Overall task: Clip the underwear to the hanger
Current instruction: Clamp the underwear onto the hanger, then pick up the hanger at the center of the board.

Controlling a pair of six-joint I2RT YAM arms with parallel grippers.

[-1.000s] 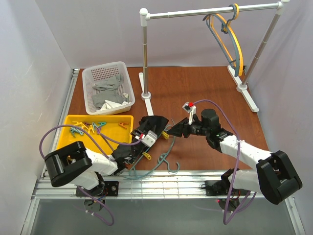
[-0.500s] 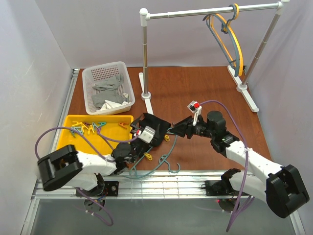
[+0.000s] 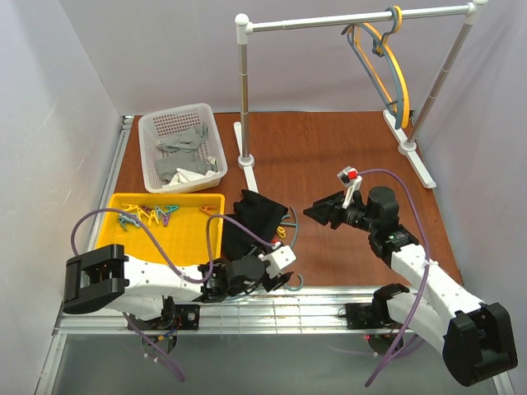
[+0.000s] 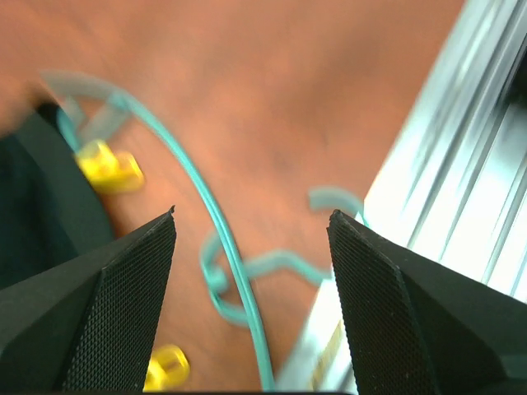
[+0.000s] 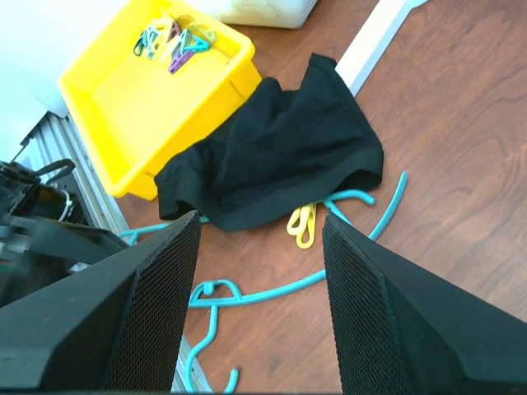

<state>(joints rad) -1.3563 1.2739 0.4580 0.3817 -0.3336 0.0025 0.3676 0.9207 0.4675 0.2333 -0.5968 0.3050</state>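
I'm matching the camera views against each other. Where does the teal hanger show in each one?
Top external: hanger peeks out right of the underwear.
Left wrist: hanger curves down the centre, blurred.
Right wrist: hanger lies lower centre, below the underwear.
Shared landmark: the black underwear beside it.

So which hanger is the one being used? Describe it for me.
Find the yellow tray at the near left. Beside it lies black underwear, and a thin teal hanger pokes out beneath it, flat on the table. The other hangers hang from the rail.
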